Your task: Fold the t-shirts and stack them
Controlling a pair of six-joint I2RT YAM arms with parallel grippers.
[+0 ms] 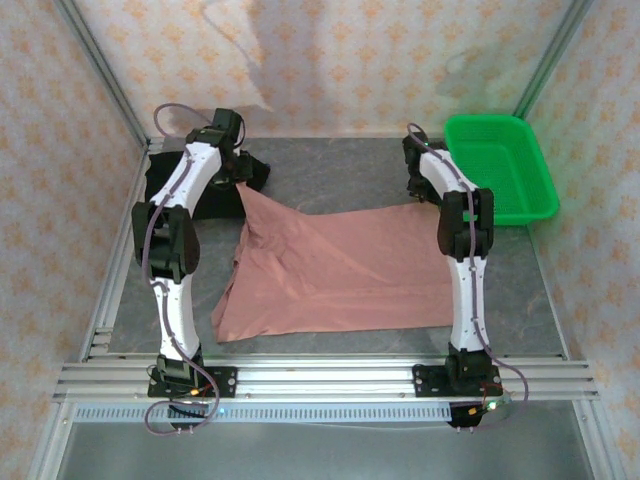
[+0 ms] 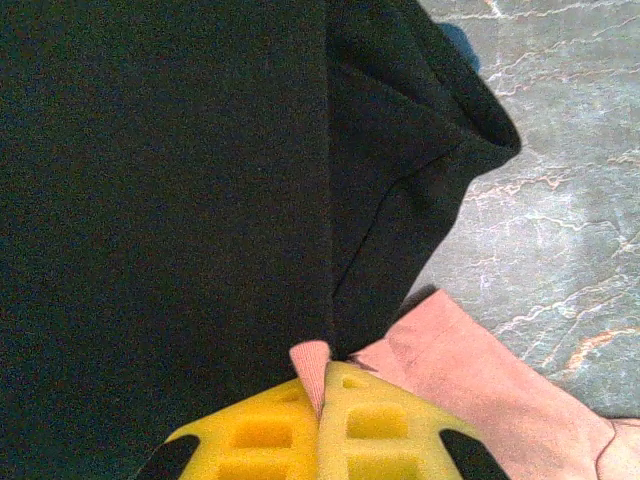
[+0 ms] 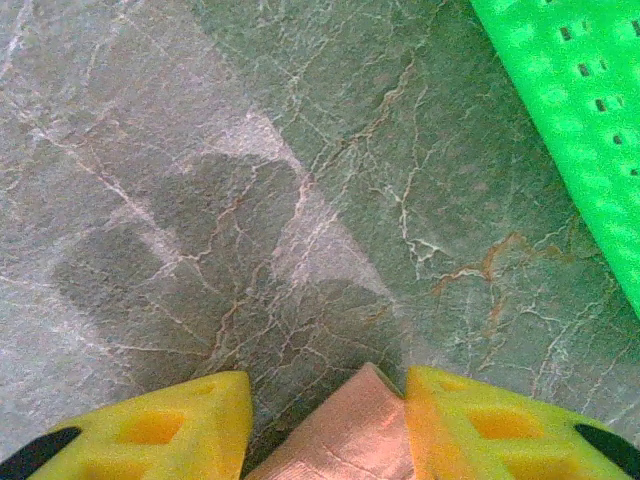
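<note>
Salmon-pink t-shirt (image 1: 340, 265), rumpled, corner in clenched left end effector (image 2: 320, 375), another inside parted right end effector (image 3: 326, 378)

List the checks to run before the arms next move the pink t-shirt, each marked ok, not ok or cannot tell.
Left gripper shut on a corner of the salmon-pink cloth t-shirt: ok.
Right gripper hold on that shirt: cannot tell; cloth sits between its fingers.
Pink shirt flat: not ok, wrinkled, one corner raised.
Pinched corner clear of the black cloth t-shirt: not ok, over it.
Green plastic mesh basket apart from both shirts: ok.
</note>
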